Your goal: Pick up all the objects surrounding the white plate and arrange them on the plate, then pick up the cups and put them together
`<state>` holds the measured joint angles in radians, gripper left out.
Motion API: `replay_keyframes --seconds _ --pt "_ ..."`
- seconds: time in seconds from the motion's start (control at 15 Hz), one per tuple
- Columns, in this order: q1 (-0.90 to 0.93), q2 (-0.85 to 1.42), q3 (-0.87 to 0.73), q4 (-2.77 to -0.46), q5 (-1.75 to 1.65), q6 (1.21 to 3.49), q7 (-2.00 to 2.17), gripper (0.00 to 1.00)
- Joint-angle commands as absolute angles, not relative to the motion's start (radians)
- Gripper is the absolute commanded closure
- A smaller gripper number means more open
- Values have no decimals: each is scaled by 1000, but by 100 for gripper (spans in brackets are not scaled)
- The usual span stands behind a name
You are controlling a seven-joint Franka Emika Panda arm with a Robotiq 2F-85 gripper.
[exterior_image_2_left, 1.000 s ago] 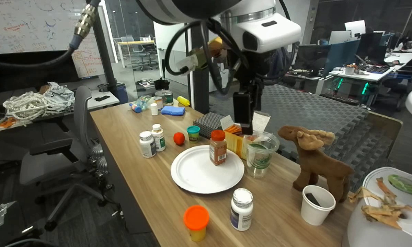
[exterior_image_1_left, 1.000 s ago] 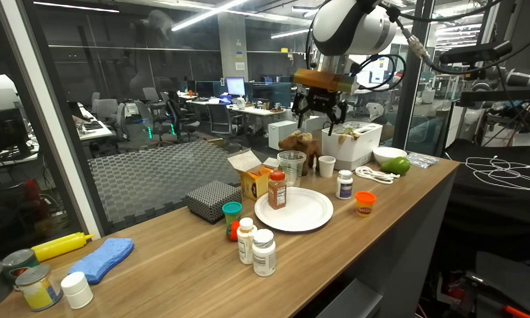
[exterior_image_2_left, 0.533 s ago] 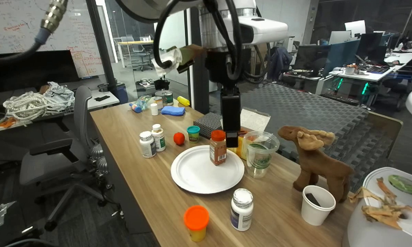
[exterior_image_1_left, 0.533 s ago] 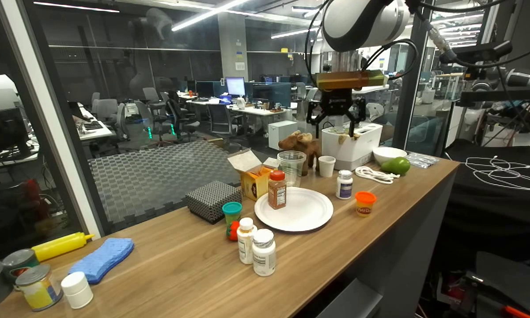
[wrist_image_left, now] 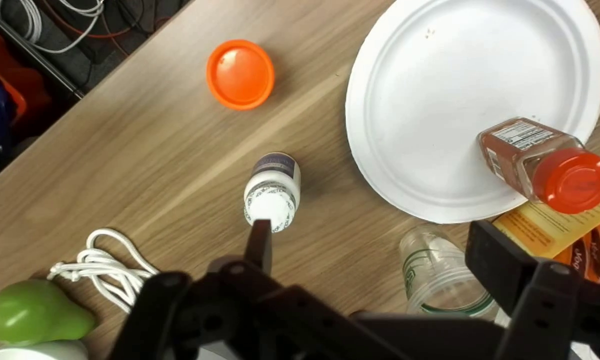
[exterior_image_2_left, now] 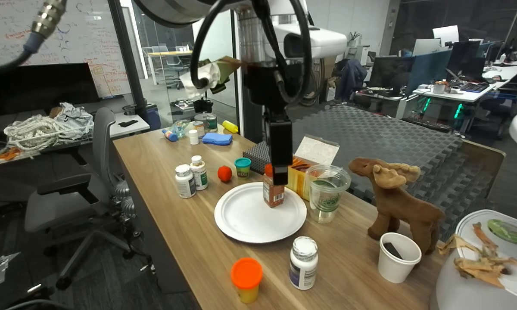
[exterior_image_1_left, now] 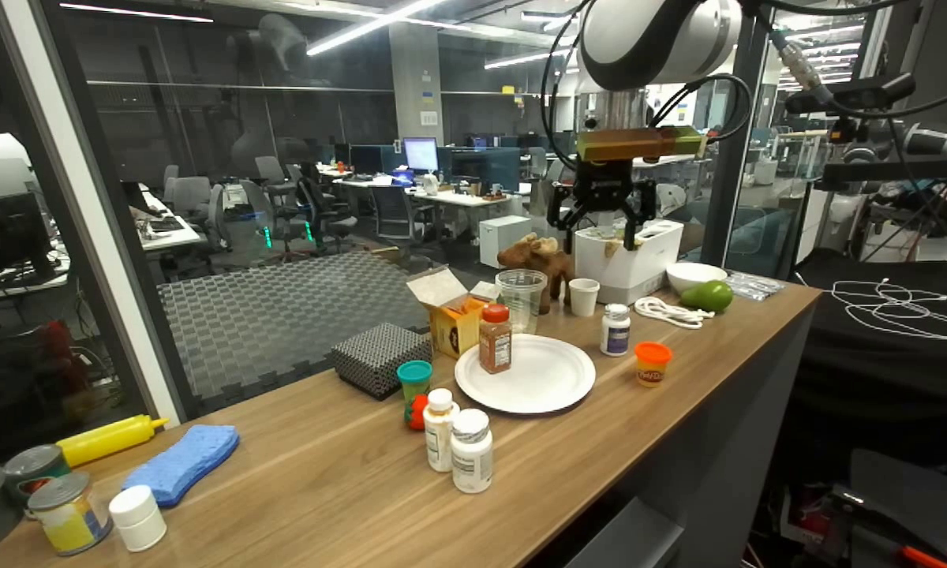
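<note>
Shifted right since a second ago in an exterior view with black two-finger gripper (exterior_image_1_left: pixel 600 237) spread wide, noting red-capped square brown-filled bottle (exterior_image_1_left: pixel 495 347) upright on round white plate (exterior_image_1_left: pixel 548 379) and, to plate's right, purple-labelled white bottle (exterior_image_1_left: pixel 615 333) and orange-lidded yellow tub (exterior_image_1_left: pixel 652 366).

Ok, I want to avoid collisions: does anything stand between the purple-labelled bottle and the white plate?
Nothing visible does: in the wrist view, only wooden tabletop shows between the purple-labelled bottle and the white plate. The red-capped jar stands on the plate, away from the rim nearest the bottle.
</note>
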<state>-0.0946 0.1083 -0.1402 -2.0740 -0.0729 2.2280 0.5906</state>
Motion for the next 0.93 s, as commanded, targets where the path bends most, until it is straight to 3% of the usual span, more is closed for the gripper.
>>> replay_keyframes --seconds 0.0,0.87 --pt "-93 108 -142 -2073 -72 2226 589 0" --pt "-120 338 -194 -1995 -78 2365 403 0"
